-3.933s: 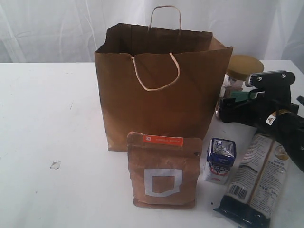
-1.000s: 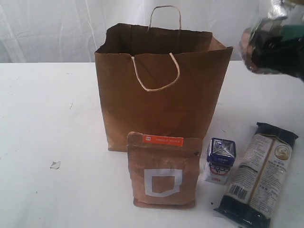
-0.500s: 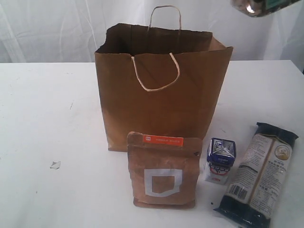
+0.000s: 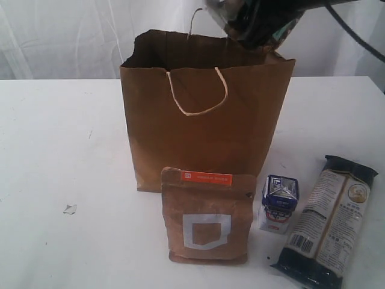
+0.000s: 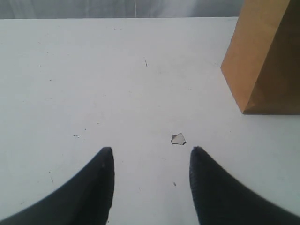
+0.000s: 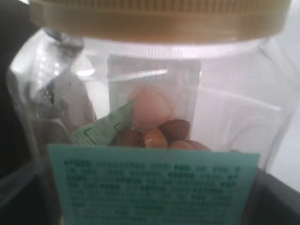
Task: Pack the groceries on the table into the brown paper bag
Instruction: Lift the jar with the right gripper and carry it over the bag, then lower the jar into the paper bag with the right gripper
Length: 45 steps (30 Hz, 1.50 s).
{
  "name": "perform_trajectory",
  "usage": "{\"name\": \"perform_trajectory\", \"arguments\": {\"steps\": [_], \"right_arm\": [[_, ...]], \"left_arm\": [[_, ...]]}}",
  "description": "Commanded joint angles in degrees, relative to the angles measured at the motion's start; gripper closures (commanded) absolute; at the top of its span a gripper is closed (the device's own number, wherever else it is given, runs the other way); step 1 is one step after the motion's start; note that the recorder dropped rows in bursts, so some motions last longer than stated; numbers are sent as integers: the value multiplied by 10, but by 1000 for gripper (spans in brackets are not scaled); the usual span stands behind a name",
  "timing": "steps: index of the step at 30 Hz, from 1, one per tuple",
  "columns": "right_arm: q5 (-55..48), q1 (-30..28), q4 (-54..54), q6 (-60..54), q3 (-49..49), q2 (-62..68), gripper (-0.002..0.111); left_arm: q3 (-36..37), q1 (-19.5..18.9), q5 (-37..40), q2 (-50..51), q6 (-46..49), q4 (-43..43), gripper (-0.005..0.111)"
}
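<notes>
The gold-lidded clear jar (image 6: 154, 108), with a green label and brown nuts inside, fills the right wrist view. My right gripper (image 4: 263, 23) is shut on it, just above the open top of the brown paper bag (image 4: 204, 129) at its right rear; the jar (image 4: 225, 15) is blurred there. On the table (image 4: 60, 150) in front of the bag stand the brown kraft pouch (image 4: 207, 217) and the small blue-white carton (image 4: 279, 203). The long dark noodle packet (image 4: 331, 220) lies to their right. My left gripper (image 5: 150, 154) is open over bare tabletop. The can and the bottle are out of view.
A small white scrap (image 5: 178, 138) lies just ahead of the left fingertips, and the same scrap (image 4: 70, 209) shows at the table's front left. The bag's lower corner (image 5: 267, 61) stands off to one side of the left gripper. White curtains hang behind the table.
The right gripper took the jar from beside the bag, lifted it up past the frame's top right, and has swung left with it over the bag's opening. The other groceries have not moved.
</notes>
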State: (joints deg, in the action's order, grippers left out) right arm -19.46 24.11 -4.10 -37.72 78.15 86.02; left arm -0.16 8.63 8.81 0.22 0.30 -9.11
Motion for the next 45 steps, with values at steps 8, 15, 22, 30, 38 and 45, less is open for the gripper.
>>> {"name": "perform_trajectory", "arguments": {"steps": [8,15,22,30,38,45], "right_arm": [[-41,12,171,-69,26,15,108],[-45,12,206,-69,26,27,108],[-67,12,202,-115,26,41,108],[-140,12,180,-197,52,41,108],[-177,10,113,-195,79,44,108],[-194,10,90,-197,79,45,108]], "left_arm": [[2,-2,3,-2,2,-6,54],[2,-2,3,-2,2,-6,54],[2,-2,3,-2,2,-6,54],[2,-2,3,-2,2,-6,54],[2,-2,3,-2,2,-6,54],[2,-2,3,-2,2,-6,54]]}}
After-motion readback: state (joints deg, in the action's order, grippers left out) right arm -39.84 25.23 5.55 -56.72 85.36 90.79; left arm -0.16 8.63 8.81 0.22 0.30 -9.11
